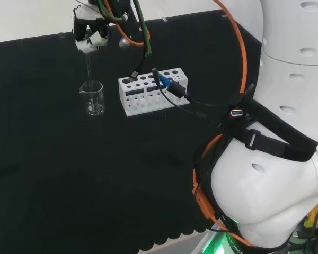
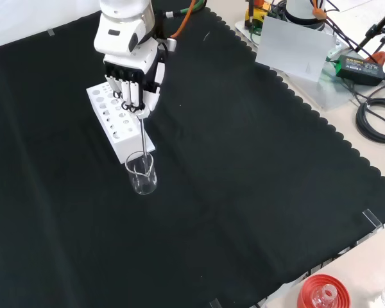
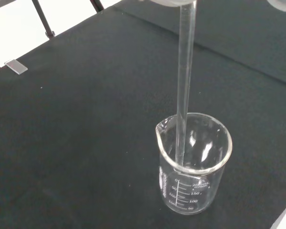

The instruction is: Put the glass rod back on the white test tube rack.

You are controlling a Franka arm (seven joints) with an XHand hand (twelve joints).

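The hand (image 2: 135, 77) hangs above the cloth (image 2: 256, 167) with its fingers (image 1: 91, 38) curled and pinching the top of the rod (image 2: 143, 138). The rod goes straight down from the fingertips, upright, and its lower end stands inside the beaker (image 2: 143, 175). In the wrist view the rod (image 3: 183, 81) passes the rim close to the spout side of the beaker (image 3: 193, 164); I cannot tell if its tip touches the bottom.

The rod is thin, clear glass, round and smooth. The beaker is also clear glass, a short cylinder with a small pouring lip and white marks on its wall — no liquid can be seen in it.

The rack (image 2: 115, 122) is a white block with rows of round holes on top and open slots on its side. In the front view it stands just behind the beaker, under the hand; in the head view the rack (image 1: 151, 92) is to the right of the beaker (image 1: 93, 98), near but apart. A black cable with a blue plug (image 1: 167, 84) lies over the rack's right part in the head view.

The cloth is black and matte — its edge is cut in small scallops.
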